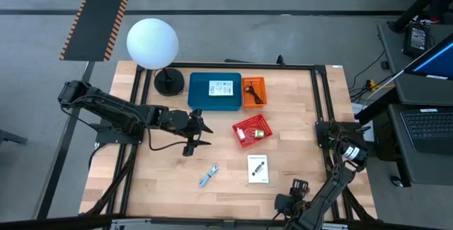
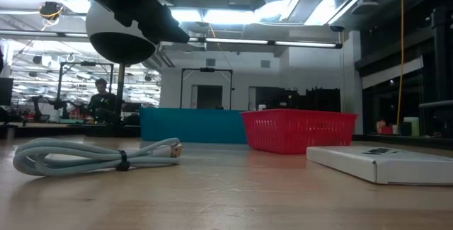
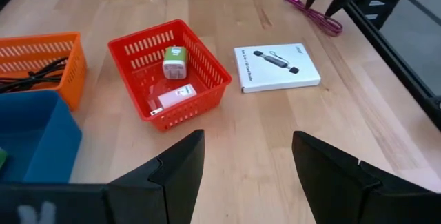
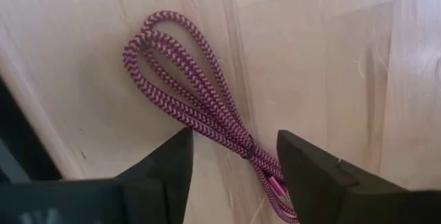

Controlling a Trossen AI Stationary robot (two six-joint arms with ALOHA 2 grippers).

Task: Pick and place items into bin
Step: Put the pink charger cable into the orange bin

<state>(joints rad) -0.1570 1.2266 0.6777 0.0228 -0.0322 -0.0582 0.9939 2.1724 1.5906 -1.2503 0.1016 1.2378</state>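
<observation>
One pale wooden table (image 1: 170, 180), wide lit workshop hall beyond.

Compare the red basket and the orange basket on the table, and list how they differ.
The red basket holds a green-and-white block and a small pale packet; the orange basket holds black cables. In the high view the red basket sits skewed, apart from the others, while the orange basket sits square beside the blue bin. Both are slotted plastic baskets, open on top.
</observation>
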